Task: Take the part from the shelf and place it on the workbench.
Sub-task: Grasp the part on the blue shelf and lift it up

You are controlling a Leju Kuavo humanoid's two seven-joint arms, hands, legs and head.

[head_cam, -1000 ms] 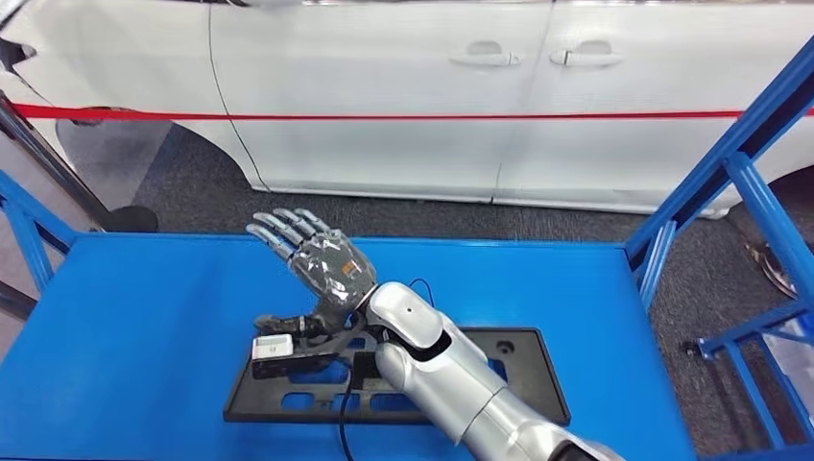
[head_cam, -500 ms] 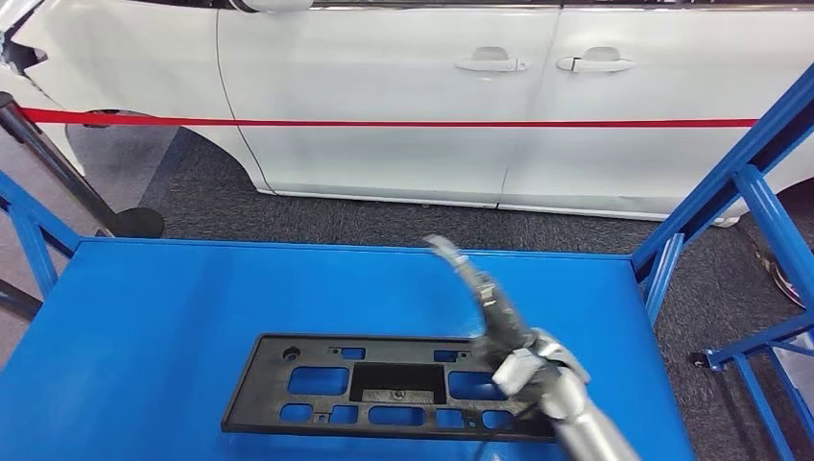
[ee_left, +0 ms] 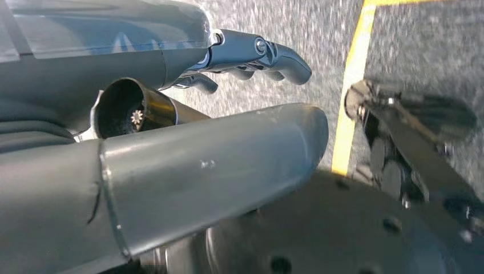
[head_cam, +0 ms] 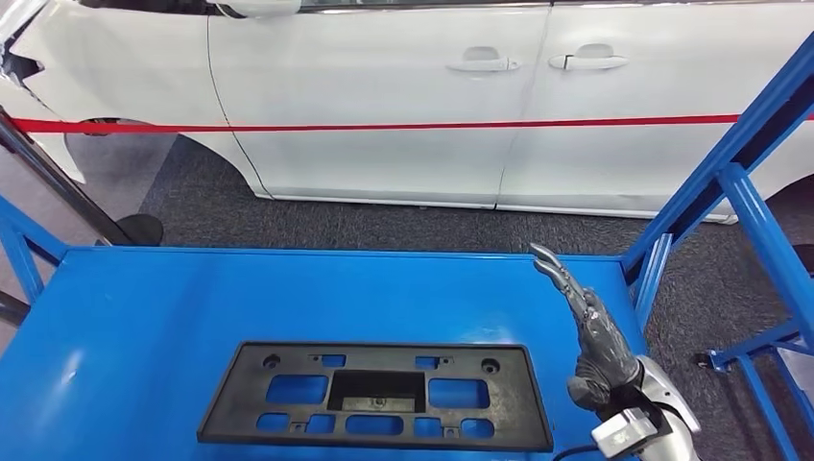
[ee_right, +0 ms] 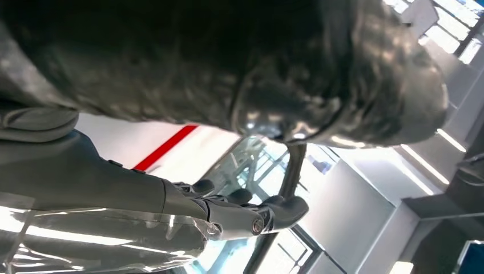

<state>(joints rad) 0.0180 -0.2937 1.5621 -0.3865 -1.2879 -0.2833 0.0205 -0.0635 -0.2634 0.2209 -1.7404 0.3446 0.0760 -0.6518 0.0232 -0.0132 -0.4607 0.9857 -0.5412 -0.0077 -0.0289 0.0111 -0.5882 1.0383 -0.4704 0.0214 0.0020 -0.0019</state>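
The part, a flat black plastic plate (head_cam: 379, 358) with several cut-outs, lies flat on the blue workbench (head_cam: 192, 298) near its front edge. My right hand (head_cam: 600, 336) is raised just to the right of the plate, fingers stretched out and apart, touching nothing. The right wrist view has that hand (ee_right: 171, 211) empty against the white car and ceiling lights. My left hand (ee_left: 171, 114) hangs over the grey floor in the left wrist view, its fingers (ee_left: 274, 54) loosely bent with nothing in them.
A white car (head_cam: 384, 106) stands behind the workbench, with a red barrier belt (head_cam: 384, 125) across it and a stanchion base (head_cam: 134, 229) at the left. Blue frame posts (head_cam: 739, 182) rise at the workbench's right side. A yellow floor line (ee_left: 351, 80) runs under the left hand.
My right hand has drawn back from the plate's left end to its right side. The plate now lies alone on the workbench.
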